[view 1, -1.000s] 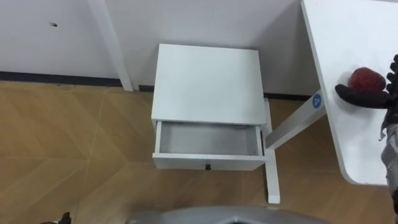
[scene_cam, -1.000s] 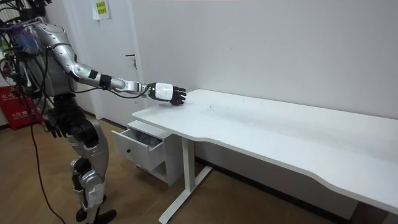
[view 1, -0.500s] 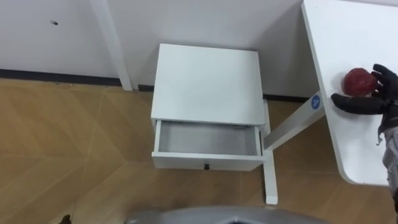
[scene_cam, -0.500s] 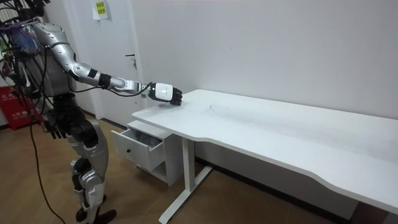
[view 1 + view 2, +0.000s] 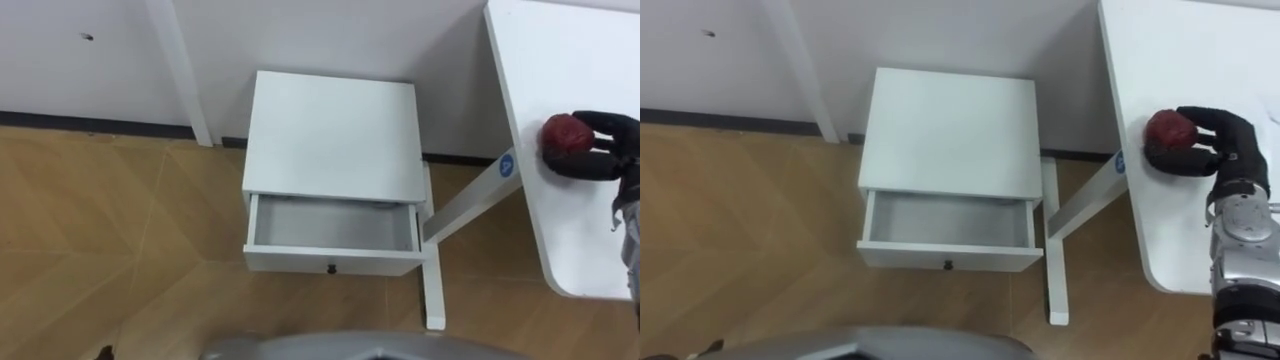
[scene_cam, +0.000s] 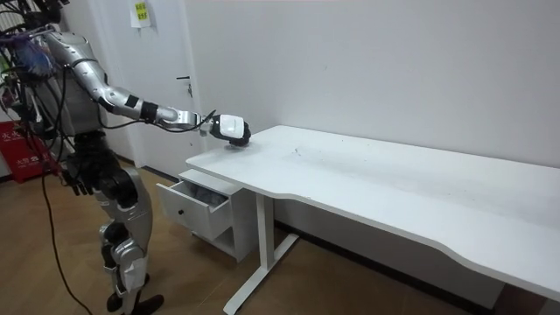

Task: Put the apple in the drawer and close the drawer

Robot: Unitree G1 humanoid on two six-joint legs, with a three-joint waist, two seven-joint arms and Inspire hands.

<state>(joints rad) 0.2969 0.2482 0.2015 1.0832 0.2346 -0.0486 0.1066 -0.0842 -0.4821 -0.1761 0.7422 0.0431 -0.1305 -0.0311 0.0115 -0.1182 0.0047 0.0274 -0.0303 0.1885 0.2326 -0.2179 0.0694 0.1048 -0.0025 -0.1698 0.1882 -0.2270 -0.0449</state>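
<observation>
Apple gripped in curled right hand near table edge; eye views look into open drawer.

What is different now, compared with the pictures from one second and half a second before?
The right robot hand closed its fingers round the dark red round apple on the white table and drew it a little towards the table's edge nearest the white cabinet. Unchanged: the cabinet's drawer is open, and the left robot hand hangs by the hip.

Black-fingered right hand on a silver, segmented metal forearm.
</observation>
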